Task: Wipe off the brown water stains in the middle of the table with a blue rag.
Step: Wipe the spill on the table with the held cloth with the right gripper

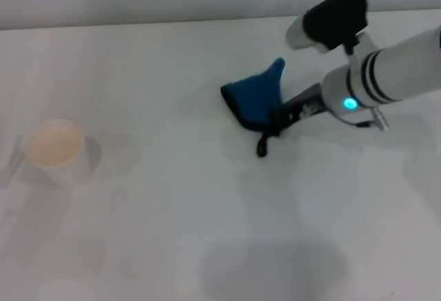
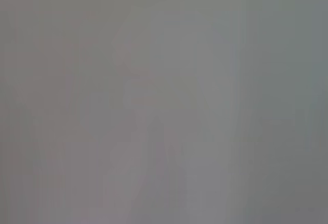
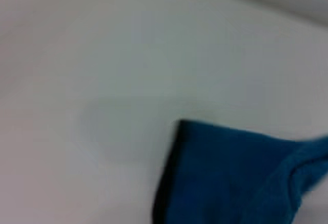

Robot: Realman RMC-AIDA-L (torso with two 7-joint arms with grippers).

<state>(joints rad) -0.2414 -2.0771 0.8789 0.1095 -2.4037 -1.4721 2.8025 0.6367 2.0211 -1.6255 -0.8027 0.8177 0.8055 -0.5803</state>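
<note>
The blue rag with black trim lies bunched on the white table, right of the middle, one corner pulled up into a peak. Its black loop strap trails toward the front. My right gripper reaches in from the right and is shut on the rag's right edge. The right wrist view shows the rag close up, with bare table beyond it. The brown water stains do not show in any view. My left gripper is out of view, and its wrist view shows only a blank pale surface.
A pale paper cup stands upright at the left side of the table. The table's far edge meets a grey wall at the top of the head view. A soft grey shadow lies near the front.
</note>
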